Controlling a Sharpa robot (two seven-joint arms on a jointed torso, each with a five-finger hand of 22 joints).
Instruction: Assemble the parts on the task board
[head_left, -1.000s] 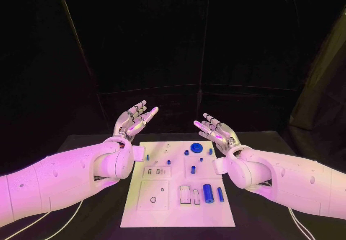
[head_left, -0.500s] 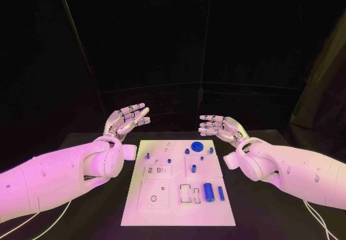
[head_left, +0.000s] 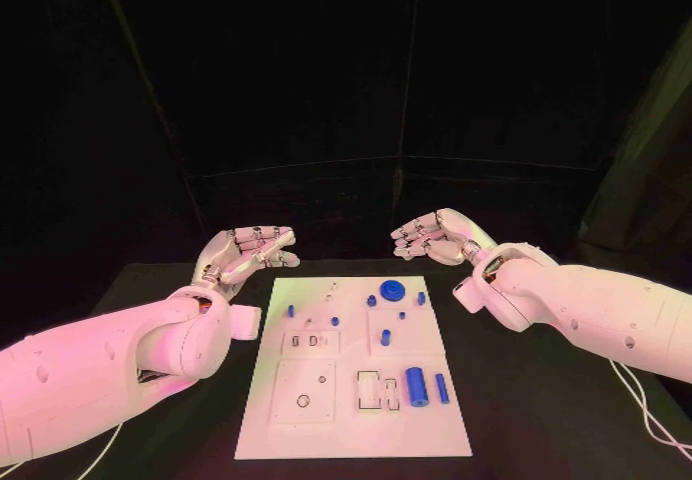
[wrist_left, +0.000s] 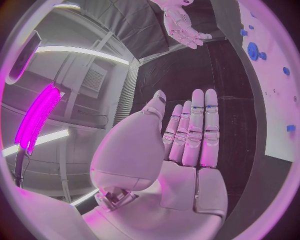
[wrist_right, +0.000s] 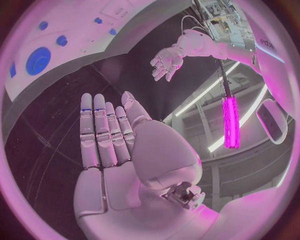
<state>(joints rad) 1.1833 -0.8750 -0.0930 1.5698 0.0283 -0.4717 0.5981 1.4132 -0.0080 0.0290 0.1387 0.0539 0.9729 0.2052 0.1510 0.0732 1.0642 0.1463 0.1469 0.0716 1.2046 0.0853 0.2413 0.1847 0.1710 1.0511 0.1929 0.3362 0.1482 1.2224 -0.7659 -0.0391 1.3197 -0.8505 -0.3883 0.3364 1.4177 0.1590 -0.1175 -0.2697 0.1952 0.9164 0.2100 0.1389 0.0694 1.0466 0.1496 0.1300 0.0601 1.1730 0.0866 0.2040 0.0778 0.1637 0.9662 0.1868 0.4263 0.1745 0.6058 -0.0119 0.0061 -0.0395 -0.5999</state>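
Black table (head_left: 173, 290), dark curtain behind. Board (head_left: 358, 400) at centre; blue parts (head_left: 415, 386) lie scattered on it, none assembled that I can judge. Left hand (head_left: 248, 251) and right hand (head_left: 437, 237) raised beyond its far end, fingers extended together, holding nothing. Risk: I descend blind, brush small parts, they roll off.

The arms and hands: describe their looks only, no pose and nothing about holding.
Both arms are smooth, rounded white shells with bulbous wrist housings. The left hand and right hand are white and many-fingered, with segmented fingers; the wrist views show broad smooth palms. Thin pale cables trail beneath the arms.
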